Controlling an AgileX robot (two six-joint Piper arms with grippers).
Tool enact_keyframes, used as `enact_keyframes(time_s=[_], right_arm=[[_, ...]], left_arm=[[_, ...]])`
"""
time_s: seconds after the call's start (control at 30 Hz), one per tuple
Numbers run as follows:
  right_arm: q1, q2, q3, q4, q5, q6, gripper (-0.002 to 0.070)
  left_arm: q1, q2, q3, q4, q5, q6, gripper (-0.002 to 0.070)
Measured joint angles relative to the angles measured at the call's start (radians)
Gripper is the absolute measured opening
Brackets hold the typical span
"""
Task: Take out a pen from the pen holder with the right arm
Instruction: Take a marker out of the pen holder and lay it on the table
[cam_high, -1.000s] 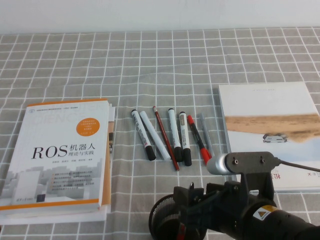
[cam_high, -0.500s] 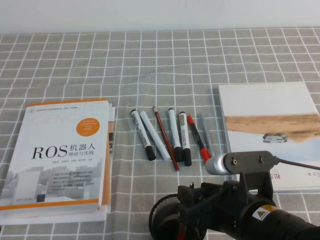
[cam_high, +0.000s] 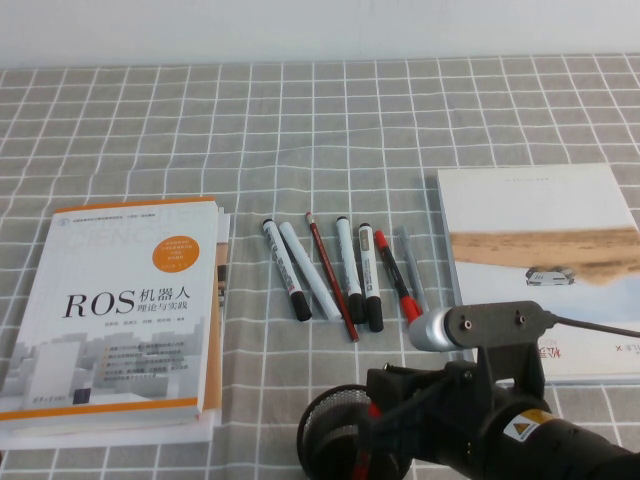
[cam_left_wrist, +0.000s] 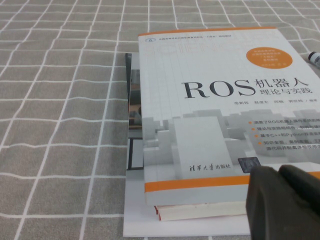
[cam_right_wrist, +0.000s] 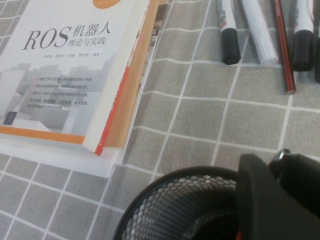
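One pen (cam_high: 372, 408) clamped by right gripper (cam_right_wrist: 274, 162) inside pen holder (cam_right_wrist: 175, 200); left gripper (cam_left_wrist: 285, 200) near book (cam_left_wrist: 210, 125).

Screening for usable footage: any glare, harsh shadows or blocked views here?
High view: soft, even light, no glare; right gripper at the pen holder is cropped by the frame edge. Left wrist view: left gripper is a dark mass near the ROS book. Right wrist view: right gripper hides part of the holder.
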Motion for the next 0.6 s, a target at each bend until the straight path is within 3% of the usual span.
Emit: enact_keyframes(time_s=[0.6], right_arm=[[0.0, -0.098, -0.017, -0.049, 0.045, -0.057, 0.005]], left_arm=[[0.0, 0.0, 0.0, 0.0, 0.0, 0.0, -0.0003]])
